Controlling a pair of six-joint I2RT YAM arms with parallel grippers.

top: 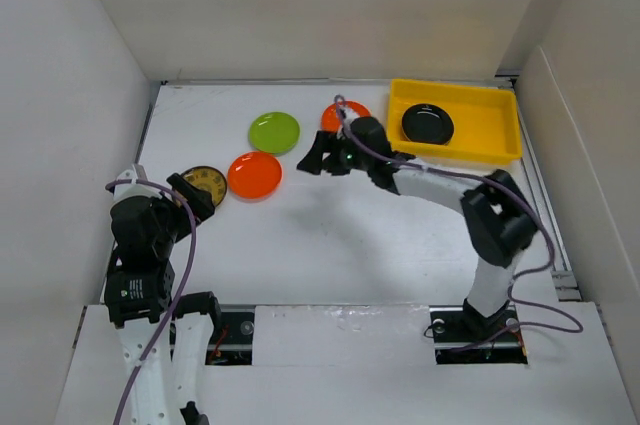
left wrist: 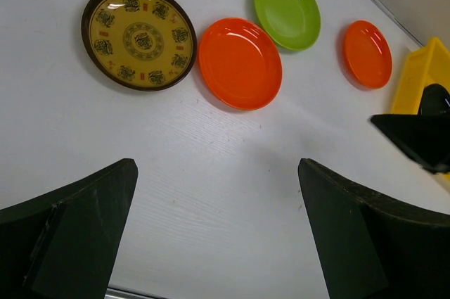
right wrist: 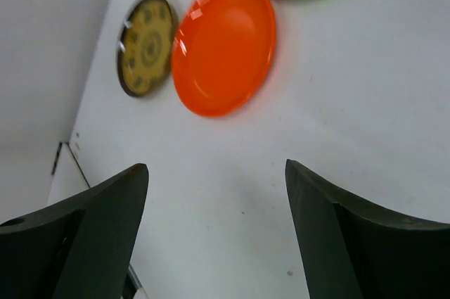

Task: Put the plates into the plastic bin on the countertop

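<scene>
Right gripper (top: 313, 156) wide apart, empty, frame centre — left gripper (top: 199, 196) likewise, lower left; black plate (top: 427, 124) in bin (top: 490, 127), upper right.

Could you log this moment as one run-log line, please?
left gripper open; right gripper open; black plate in bin; countertop: patterned plate, green plate, two orange plates

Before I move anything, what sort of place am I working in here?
Probably a robot test cell rather than a kitchen: a flat white countertop boxed in by plain white walls, with a yellow plastic bin and loose plates such as the lime green plate laid out.
</scene>
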